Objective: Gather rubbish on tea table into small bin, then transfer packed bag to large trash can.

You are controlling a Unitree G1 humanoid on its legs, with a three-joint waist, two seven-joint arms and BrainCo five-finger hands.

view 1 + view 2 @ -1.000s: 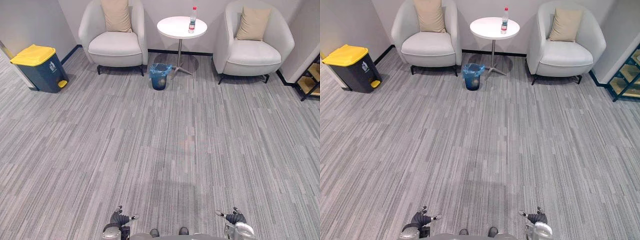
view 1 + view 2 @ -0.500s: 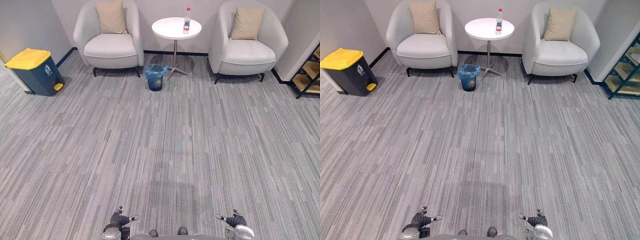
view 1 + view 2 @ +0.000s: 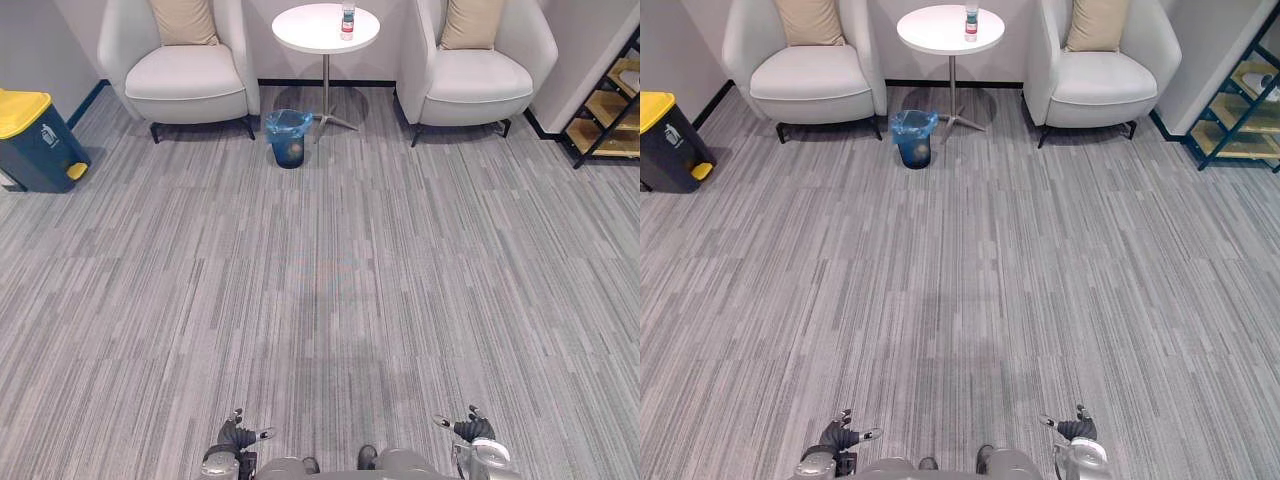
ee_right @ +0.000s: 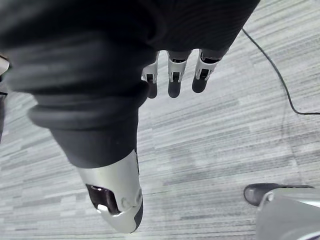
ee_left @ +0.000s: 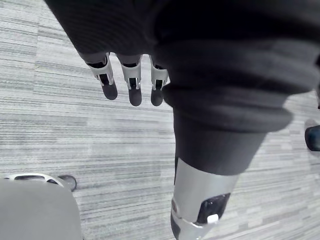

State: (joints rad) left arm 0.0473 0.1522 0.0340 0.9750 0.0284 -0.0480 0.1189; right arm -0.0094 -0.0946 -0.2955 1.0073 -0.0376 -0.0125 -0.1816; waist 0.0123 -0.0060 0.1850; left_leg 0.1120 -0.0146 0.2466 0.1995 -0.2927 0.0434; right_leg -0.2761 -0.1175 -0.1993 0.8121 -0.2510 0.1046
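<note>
- The left hand (image 3: pixel 233 437) is hanging low over the grey carpet (image 3: pixel 330 300), fingers relaxed and holding nothing.
- The right hand (image 3: pixel 472 430) is hanging likewise, fingers loose and empty.
- A bottle (image 3: pixel 347 18) is standing on the round tea table (image 3: pixel 305 30), between two armchairs (image 3: pixel 185 80).
- The small bin (image 3: pixel 288 140), lined in blue, is sitting near the table's foot.
- The large trash can (image 3: pixel 35 145), yellow-lidded, is standing well apart, far left.

Room's bright and evenly lit from overhead, soft light, with no glare on the carpet (image 3: pixel 330 260). Only faint, fuzzy-edged shadows sit under the armchairs (image 3: pixel 187 85) and around the foot of the table (image 3: pixel 325 27). The wide lens stretches things toward the corners. Up close, the left hand (image 5: pixel 132 87) has a near-black cover, and its silver thumb catches soft highlights.
</note>
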